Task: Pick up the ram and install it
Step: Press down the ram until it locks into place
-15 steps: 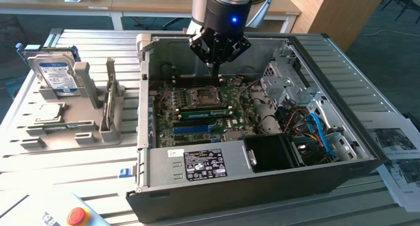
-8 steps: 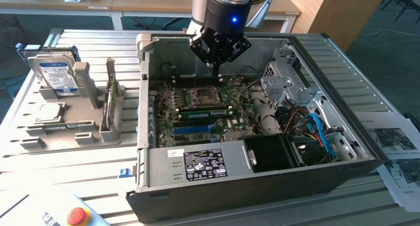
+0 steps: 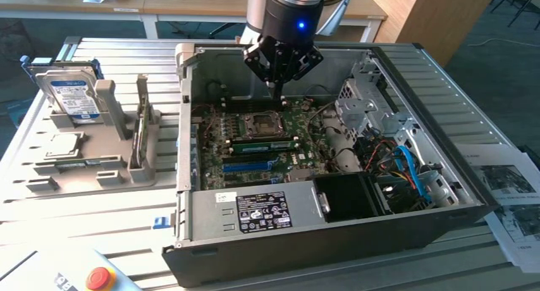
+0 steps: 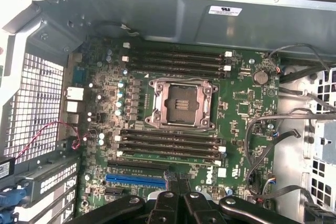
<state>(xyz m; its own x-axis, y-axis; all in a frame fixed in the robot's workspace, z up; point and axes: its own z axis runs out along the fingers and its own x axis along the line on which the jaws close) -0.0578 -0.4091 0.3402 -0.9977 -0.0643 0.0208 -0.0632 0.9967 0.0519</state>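
Observation:
The ram (image 3: 263,145), a long green stick, stands on edge in a slot of the motherboard (image 3: 317,130), just on the near side of the empty processor socket (image 3: 260,123). My gripper (image 3: 277,93) hangs above the far part of the open computer case (image 3: 337,231), over the board and apart from the ram. Its fingers are shut with nothing between them. In the wrist view the shut gripper (image 4: 176,178) points down at the board, with the socket (image 4: 182,103) and the bank of memory slots (image 4: 170,145) below it. From straight above I cannot tell which slot holds the ram.
A grey parts holder (image 3: 93,171) stands on the exterior view's left, carrying a hard drive (image 3: 72,98), a silver processor chip (image 3: 63,145) and a thin board on edge (image 3: 143,123). Cables and drive cages (image 3: 380,114) crowd the case's right side. A red button (image 3: 100,278) sits at the front.

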